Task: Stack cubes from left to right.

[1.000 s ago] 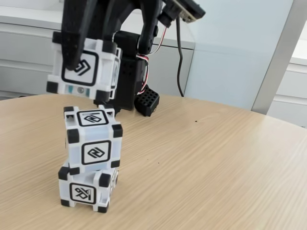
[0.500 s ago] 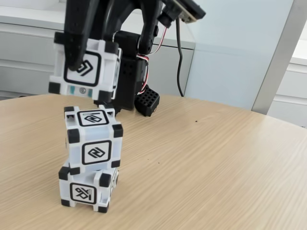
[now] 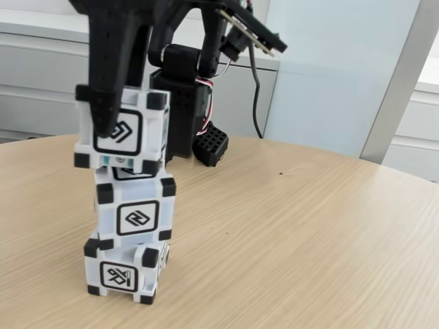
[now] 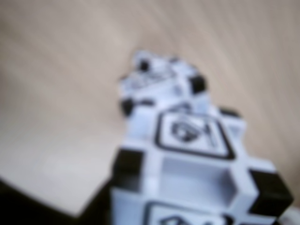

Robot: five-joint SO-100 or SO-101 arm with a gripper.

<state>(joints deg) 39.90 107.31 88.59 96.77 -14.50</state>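
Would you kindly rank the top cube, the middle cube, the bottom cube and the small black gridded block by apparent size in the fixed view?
1-3. Top cube, middle cube and bottom cube: they look alike, so no ranking among them.
4. Black gridded block: clearly smallest, though it sits farther from the camera.

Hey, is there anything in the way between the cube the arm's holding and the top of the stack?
Nothing visible. The held cube sits right over the middle cube, not yet touching it, offset slightly left in the fixed view.

Gripper [image 3: 106, 130] clamps top cube [image 3: 123, 130], slightly offset just above middle cube [image 3: 135, 211]. Bottom cube [image 3: 125, 269] sits on wooden table [image 3: 295, 233]; 2 cubes stacked.
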